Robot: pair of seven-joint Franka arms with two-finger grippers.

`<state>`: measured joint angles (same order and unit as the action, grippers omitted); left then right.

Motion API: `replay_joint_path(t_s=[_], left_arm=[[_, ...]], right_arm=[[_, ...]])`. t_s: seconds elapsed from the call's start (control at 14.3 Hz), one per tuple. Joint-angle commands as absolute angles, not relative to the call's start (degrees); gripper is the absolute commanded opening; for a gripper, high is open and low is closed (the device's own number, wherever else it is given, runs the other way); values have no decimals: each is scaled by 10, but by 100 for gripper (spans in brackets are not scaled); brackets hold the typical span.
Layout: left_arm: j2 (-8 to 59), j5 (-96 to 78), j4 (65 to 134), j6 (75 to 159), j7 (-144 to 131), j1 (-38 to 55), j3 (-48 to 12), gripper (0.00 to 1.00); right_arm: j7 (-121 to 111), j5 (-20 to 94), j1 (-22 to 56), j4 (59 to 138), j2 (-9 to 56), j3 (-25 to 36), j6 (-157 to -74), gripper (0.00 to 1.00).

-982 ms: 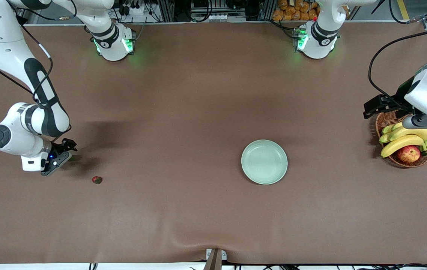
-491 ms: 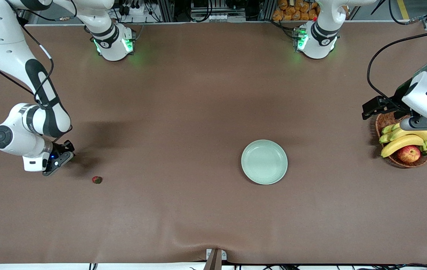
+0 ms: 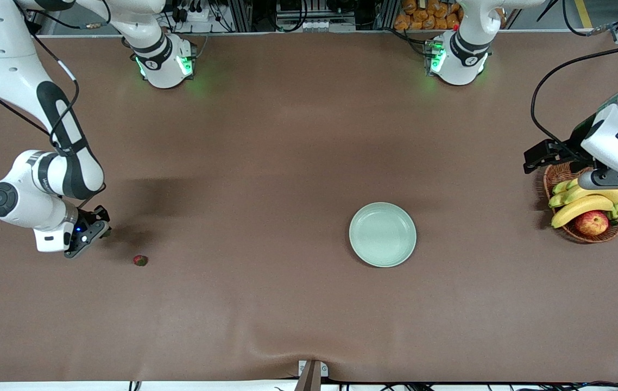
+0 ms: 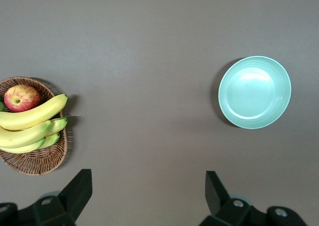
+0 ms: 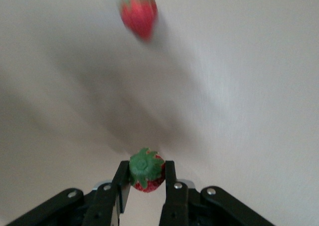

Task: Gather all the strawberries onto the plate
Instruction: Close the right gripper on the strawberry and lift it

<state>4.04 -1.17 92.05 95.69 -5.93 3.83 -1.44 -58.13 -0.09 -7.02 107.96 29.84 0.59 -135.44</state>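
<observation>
My right gripper [image 3: 97, 232] is low over the table at the right arm's end, shut on a small red strawberry [image 5: 147, 173] with a green cap, held between its fingers [image 5: 169, 186]. A second strawberry [image 3: 140, 260] lies on the table close by, nearer to the front camera; it also shows in the right wrist view [image 5: 138, 14]. A third strawberry is out of view. The pale mint-green plate [image 3: 382, 234] sits empty near the table's middle and shows in the left wrist view [image 4: 254, 92]. My left gripper [image 4: 148, 196] is open and empty, high over the table by the basket.
A brown wicker basket [image 3: 559, 174] with bananas [image 3: 586, 206] and a red-yellow apple [image 3: 592, 222] stands at the left arm's end of the table. It also shows in the left wrist view [image 4: 35, 161]. The brown cloth has a ripple at its front edge.
My right gripper has shifted slightly over the table by the loose strawberry. My left arm has stayed in place. Plate and loose strawberry have not moved.
</observation>
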Motion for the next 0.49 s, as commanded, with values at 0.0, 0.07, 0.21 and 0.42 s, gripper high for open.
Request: replay_joint_path(t_s=[0.0, 0.07, 0.21, 0.42], left_arm=[[48, -19, 911, 949, -52, 40, -13, 100], [48, -19, 911, 949, -53, 40, -14, 100], [50, -20, 910, 949, -52, 40, -15, 100], [54, -23, 910, 949, -50, 41, -16, 100]], right_arm=[[-573, 9, -34, 1023, 272, -13, -1276, 0], [-557, 9, -16, 1001, 272, -16, -1255, 0], [-514, 14, 28, 973, 274, -17, -1247, 0], [-431, 60, 99, 962, 276, -17, -1251, 0]])
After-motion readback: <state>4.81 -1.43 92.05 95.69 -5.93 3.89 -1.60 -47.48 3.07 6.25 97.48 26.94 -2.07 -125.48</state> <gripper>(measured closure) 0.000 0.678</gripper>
